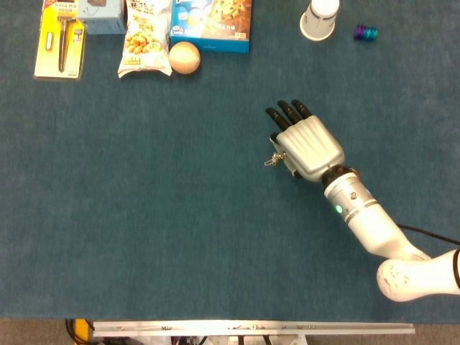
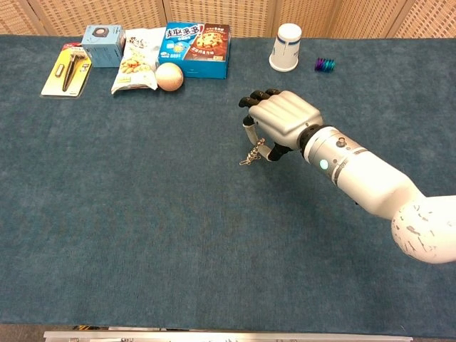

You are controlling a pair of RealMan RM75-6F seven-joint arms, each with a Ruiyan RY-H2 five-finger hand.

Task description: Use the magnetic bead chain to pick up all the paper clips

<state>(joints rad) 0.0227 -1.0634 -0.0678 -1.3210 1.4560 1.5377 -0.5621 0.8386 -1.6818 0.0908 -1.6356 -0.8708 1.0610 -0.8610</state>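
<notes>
My right hand (image 1: 305, 146) (image 2: 279, 126) hovers over the middle of the blue table and pinches a short silver magnetic bead chain (image 2: 254, 151) that hangs down from its fingers. The chain's lower end touches a small silver paper clip (image 2: 245, 162) (image 1: 270, 161) on the cloth just left of the hand. In the head view only a short bit of the chain (image 1: 276, 155) shows beside the hand. My left hand is in neither view.
Along the far edge stand a yellow tool pack (image 1: 60, 39), a small blue box (image 2: 102, 45), a snack bag (image 1: 146, 39), a round beige ball (image 1: 185, 57), a blue biscuit box (image 2: 197, 48), a white paper cup (image 2: 286, 46) and a purple spring toy (image 2: 325, 65).
</notes>
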